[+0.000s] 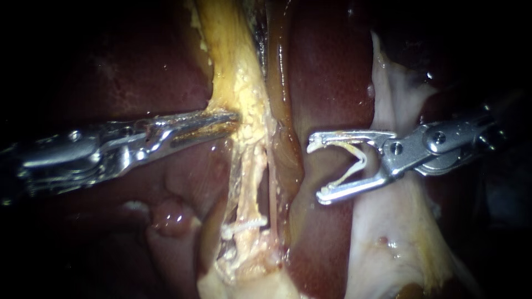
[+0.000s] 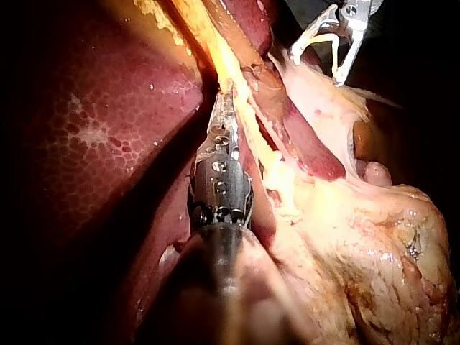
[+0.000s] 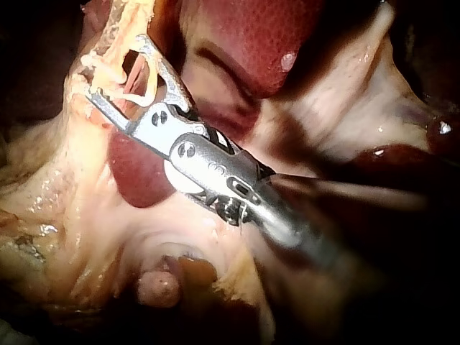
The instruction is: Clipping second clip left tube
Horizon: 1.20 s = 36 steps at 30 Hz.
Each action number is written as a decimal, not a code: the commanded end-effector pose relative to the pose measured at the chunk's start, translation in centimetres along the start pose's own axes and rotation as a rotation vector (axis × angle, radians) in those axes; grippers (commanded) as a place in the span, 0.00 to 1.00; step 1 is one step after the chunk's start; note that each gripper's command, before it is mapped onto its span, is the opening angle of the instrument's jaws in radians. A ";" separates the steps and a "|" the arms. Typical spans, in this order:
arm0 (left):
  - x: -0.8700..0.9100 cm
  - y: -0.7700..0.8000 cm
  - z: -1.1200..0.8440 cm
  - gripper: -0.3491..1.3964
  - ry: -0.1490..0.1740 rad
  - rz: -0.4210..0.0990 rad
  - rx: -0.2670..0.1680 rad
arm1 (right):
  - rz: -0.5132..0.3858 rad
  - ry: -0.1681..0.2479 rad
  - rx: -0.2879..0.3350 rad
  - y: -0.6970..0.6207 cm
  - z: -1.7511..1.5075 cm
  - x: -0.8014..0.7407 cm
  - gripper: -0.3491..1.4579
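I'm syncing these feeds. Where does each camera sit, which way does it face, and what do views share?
Endoscope view: close over the tissue, facing the clipped tube; left instrument enters from left gripping yellowish tissue, right instrument from right.
Left wrist view: on the left arm, looking along its own shaft beside the liver.
Right wrist view: on the right arm, looking along its shaft to its jaws.
Shared: all three show the right instrument's loaded clip.
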 end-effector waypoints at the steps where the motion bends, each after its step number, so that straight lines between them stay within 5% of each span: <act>1: 0.00 0.00 -0.01 0.00 0.000 0.000 0.001 | 0.000 0.000 0.000 0.00 0.01 0.00 0.52; 4: -0.05 0.02 -0.09 0.00 0.003 -0.001 0.007 | -0.010 -0.002 0.009 -0.03 0.04 -0.05 0.52; 12: -0.32 -0.01 -0.52 0.00 0.011 0.010 -0.009 | 0.173 -0.092 0.064 -0.13 0.43 -0.33 0.51; 24: -0.59 -0.38 -1.09 0.00 -0.008 0.028 0.007 | 0.269 -0.158 0.113 -0.13 1.12 -0.84 0.50; 36: -0.63 -0.63 -1.23 0.00 -0.020 0.039 0.010 | 0.271 -0.158 0.138 -0.04 1.43 -0.92 0.50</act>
